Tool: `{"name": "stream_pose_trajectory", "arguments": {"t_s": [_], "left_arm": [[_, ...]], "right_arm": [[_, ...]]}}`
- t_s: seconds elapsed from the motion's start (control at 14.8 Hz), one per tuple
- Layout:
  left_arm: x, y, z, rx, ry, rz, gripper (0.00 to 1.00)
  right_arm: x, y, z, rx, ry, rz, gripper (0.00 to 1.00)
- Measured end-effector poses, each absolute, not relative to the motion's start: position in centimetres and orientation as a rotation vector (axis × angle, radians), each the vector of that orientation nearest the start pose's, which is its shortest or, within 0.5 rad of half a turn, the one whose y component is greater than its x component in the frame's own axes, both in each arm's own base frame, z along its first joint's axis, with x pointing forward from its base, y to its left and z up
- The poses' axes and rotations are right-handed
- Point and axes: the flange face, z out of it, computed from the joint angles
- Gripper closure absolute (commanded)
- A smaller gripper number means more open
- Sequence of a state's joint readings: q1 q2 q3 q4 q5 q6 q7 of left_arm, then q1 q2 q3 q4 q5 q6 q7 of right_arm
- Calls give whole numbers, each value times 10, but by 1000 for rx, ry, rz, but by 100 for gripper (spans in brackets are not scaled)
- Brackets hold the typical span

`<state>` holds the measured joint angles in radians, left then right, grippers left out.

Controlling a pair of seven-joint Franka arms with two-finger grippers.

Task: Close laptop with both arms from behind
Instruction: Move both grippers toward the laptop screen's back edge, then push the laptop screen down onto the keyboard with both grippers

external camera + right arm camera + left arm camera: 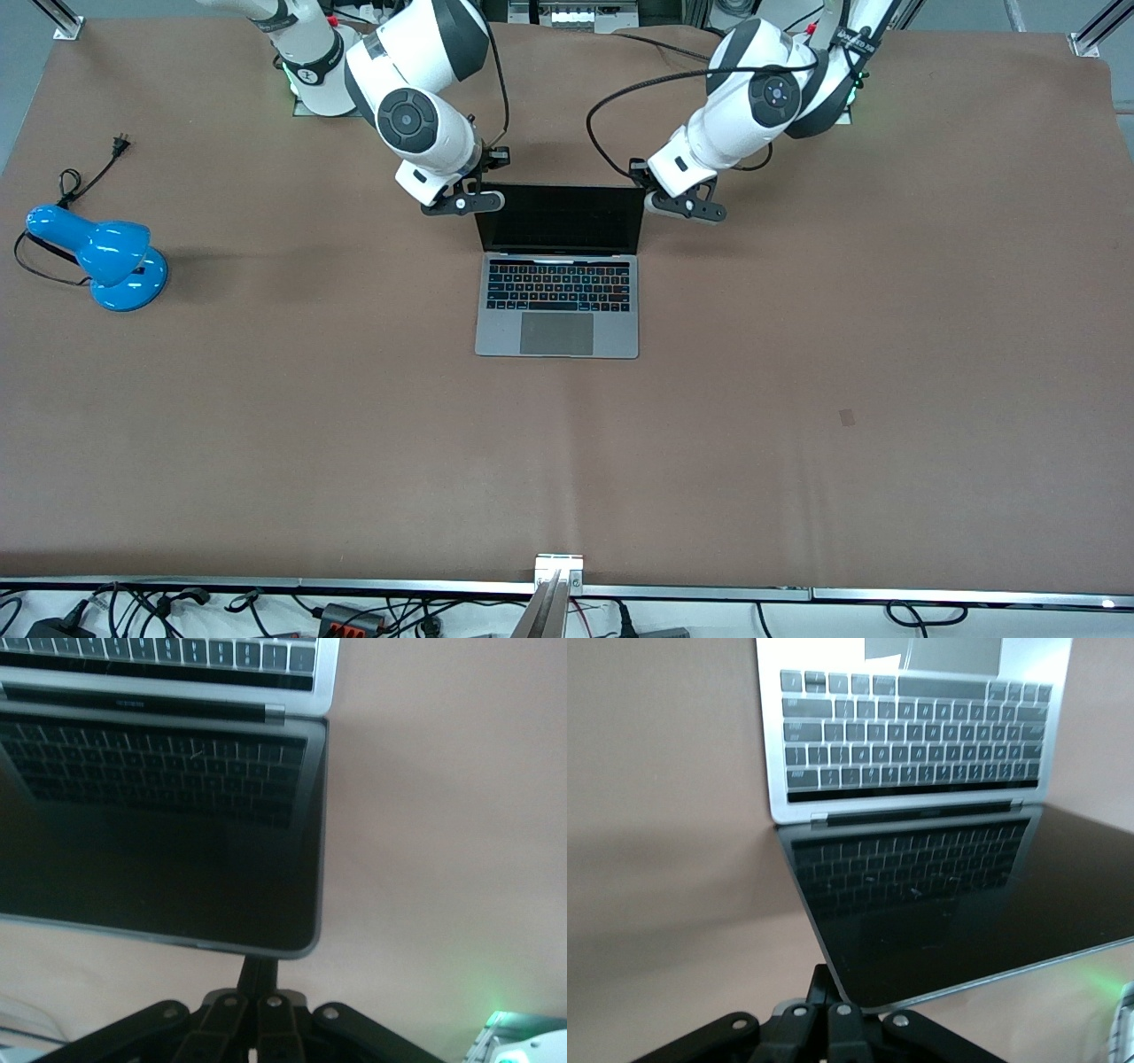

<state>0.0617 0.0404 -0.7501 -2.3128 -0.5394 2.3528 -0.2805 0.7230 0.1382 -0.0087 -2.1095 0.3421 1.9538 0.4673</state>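
Your laptop (557,270) sits open near the middle of the brown table (797,399), keyboard and grey trackpad facing the front camera, the black screen standing up at the edge nearest the robot bases. The display is dark; in both wrist views it mirrors the keys.

Your right gripper (483,197) sits at the top corner of the lid on the right arm's side. In the right wrist view its fingers (258,976) come together into 1 narrow dark stem that meets the lid's rim at that corner, so the jaws read as clenched with nothing between them.

Your left gripper (657,200) is at the matching top corner on the left arm's side. The left wrist view shows the same: the fingers (822,985) pressed together, tip right against the lid's edge, gripping nothing.

Both of the 2 arms reach in from the bases above the screen.

A blue desk lamp (102,257) lies well apart from the laptop, toward the right arm's end of the table, its black cord (80,182) and plug trailing toward the bases.
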Motion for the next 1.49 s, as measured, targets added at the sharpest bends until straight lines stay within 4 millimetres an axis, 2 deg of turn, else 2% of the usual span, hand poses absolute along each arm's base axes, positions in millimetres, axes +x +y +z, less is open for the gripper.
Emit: {"name": "stream_pose_trajectory", "arguments": {"t_s": [0.34,0.61,0.81,1.15,1.29,1.49], "left_arm": [[431,-327,330,-3540,-24,290,100],[450,-340,316,-3576,-12,327,100],[471,-336,308,-3585,-19,322,100],[510,-324,294,-3593,-50,301,100],[523,-319,282,-3583,-41,299,100],[542,-318,257,-3572,-42,317,100]], "right_arm": [[405,367,340,-3018,-120,554,100],[425,371,335,-3025,-101,532,100],[450,373,327,-3045,-90,497,100],[507,367,318,-3074,-21,389,100],[524,366,308,-3081,0,343,100],[538,369,277,-3086,21,296,100]]}}
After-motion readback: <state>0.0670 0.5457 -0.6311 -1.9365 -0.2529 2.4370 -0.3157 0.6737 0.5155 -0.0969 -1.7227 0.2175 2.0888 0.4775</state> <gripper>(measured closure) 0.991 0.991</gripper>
